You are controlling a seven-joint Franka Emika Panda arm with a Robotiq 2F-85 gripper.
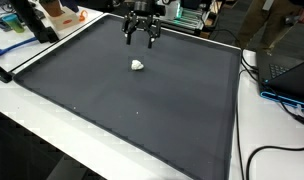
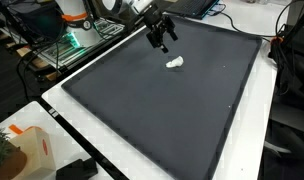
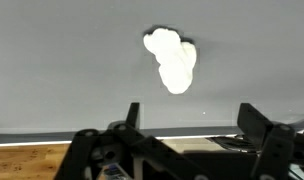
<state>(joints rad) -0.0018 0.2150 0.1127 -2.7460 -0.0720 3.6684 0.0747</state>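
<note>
A small white crumpled lump (image 1: 138,66) lies on the dark grey mat (image 1: 132,110), toward its far side; it also shows in an exterior view (image 2: 174,63) and in the wrist view (image 3: 171,58). My gripper (image 1: 142,41) hangs above the mat behind the lump, apart from it, also seen in an exterior view (image 2: 163,41). In the wrist view the gripper (image 3: 192,115) stands open with its two black fingers (image 3: 255,118) wide apart and nothing between them; the lump sits beyond the fingertips.
The mat covers most of a white table (image 1: 267,120). A laptop (image 1: 292,70) and black cables (image 1: 277,150) lie beside it. Boxes and clutter (image 1: 52,15) stand at the far corner. A shelf unit with green light (image 2: 67,45) stands off the table's edge.
</note>
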